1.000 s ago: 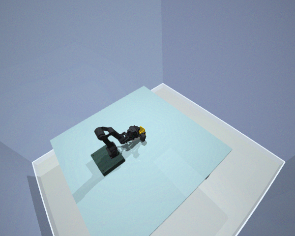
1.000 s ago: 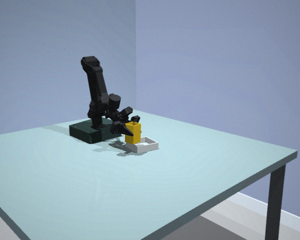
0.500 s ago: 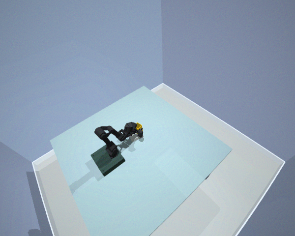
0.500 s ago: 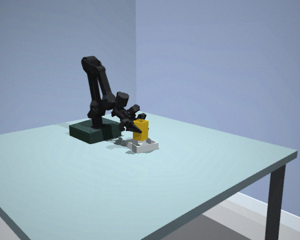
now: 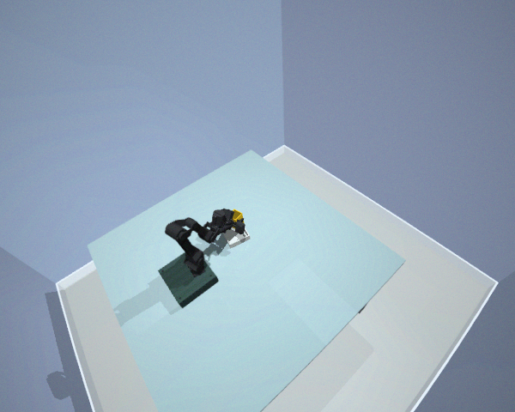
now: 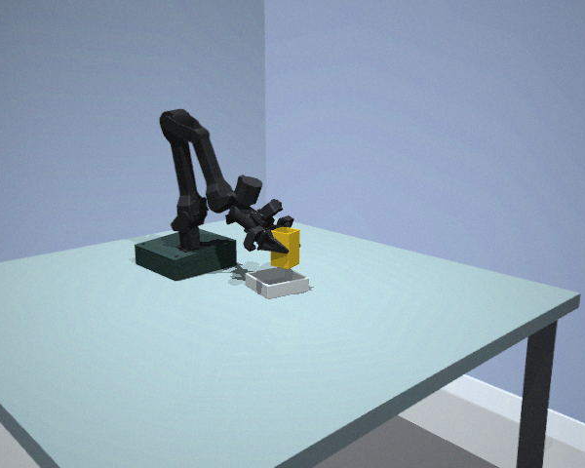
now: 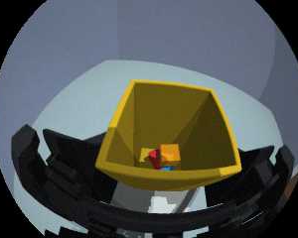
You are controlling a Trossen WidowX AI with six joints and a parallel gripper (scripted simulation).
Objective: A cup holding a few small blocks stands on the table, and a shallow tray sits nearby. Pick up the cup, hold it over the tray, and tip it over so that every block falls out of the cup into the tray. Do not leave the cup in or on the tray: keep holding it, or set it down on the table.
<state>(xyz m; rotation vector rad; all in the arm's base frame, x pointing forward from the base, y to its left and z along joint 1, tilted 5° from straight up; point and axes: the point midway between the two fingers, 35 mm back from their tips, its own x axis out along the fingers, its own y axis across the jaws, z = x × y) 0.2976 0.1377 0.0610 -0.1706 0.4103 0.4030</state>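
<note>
The yellow cup [image 5: 237, 215] [image 6: 290, 242] [image 7: 164, 179] is held upright or nearly so in my gripper [image 5: 237, 219] [image 6: 292, 248] [image 7: 165, 127], which is shut on its sides. The cup is clear of the table, just above the white tray [image 5: 239, 244] [image 6: 288, 289] [image 7: 161, 204]; whether it is fully over it is hard to tell. Inside the cup lie an orange block [image 7: 170, 154], a red block [image 7: 154, 159], a blue block [image 7: 165, 169] and a yellow block. Shadow covers much of the tray's inside, and no block shows there.
The dark green base block [image 5: 186, 281] [image 6: 181, 259] carries the arm and stands beside the tray. The pale blue table [image 5: 266, 310] [image 6: 283, 363] has its edges well away from the tray. Plain walls stand behind.
</note>
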